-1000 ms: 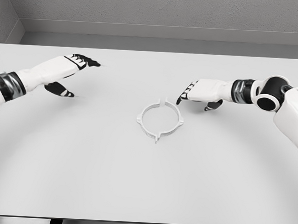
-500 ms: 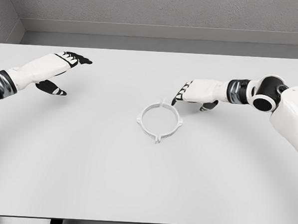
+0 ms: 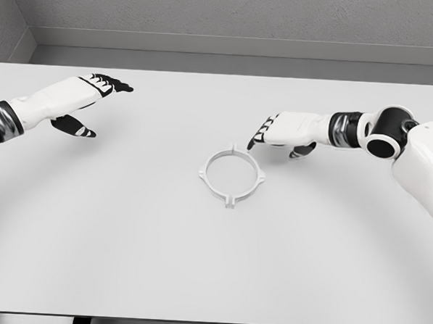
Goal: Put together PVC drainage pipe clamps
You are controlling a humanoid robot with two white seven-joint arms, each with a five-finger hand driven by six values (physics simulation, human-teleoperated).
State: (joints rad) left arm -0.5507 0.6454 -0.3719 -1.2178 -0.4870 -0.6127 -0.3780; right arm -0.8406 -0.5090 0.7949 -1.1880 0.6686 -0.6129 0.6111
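A white ring-shaped pipe clamp [image 3: 232,176] with small tabs around its rim lies flat at the middle of the white table [image 3: 211,263]. My right hand [image 3: 272,131] hovers just up and right of the ring, fingers extended and pointing left, holding nothing. Far to the left, my left hand [image 3: 89,101] stretches out above the table with fingers spread and the thumb hanging below, also empty.
The table's far edge meets a grey wall ledge [image 3: 222,46]. Its front edge runs along the bottom of the view. My right arm's elbow and shoulder [image 3: 413,154] fill the right side.
The left hand drew back to the left and slightly up. The right hand shifted a little left and up, toward the ring. The clamp ring's right half shifted slightly.
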